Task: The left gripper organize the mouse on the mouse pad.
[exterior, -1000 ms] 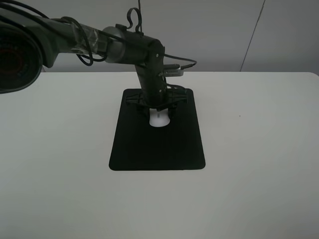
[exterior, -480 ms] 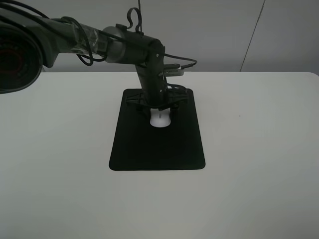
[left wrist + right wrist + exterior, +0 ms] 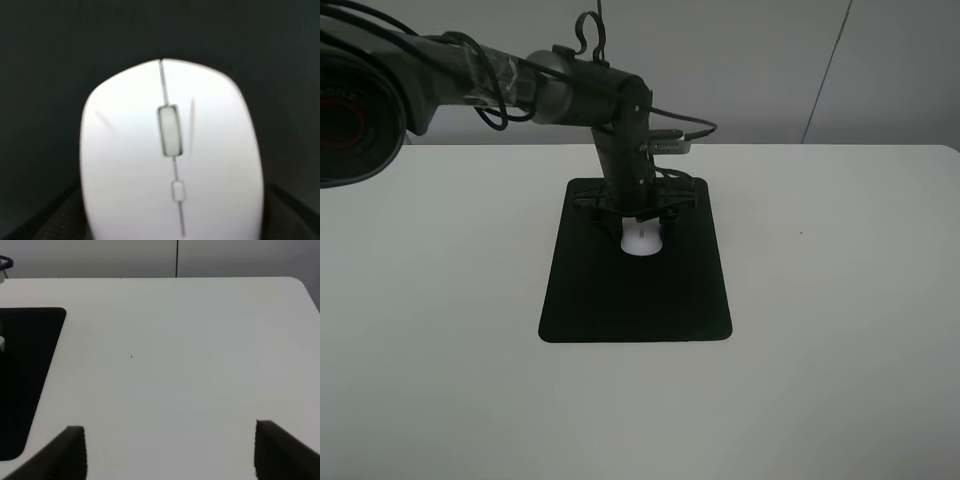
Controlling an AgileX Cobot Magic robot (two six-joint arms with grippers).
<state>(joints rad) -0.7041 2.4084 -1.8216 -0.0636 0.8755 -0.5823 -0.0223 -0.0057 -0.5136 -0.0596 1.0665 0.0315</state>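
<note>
We see a smooth white plastic mouse (image 3: pixel 170 155), matt black mouse pad (image 3: pixel 635 295), matt white table (image 3: pixel 840 300)

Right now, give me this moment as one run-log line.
left gripper: over mouse, grip unclear | mouse: on mouse pad, far half | right gripper: open, above bare table

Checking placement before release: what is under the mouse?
The mouse lies on the black mouse pad, toward its far end. The left hand hangs over the mouse's far half, hiding the pad there.
</note>
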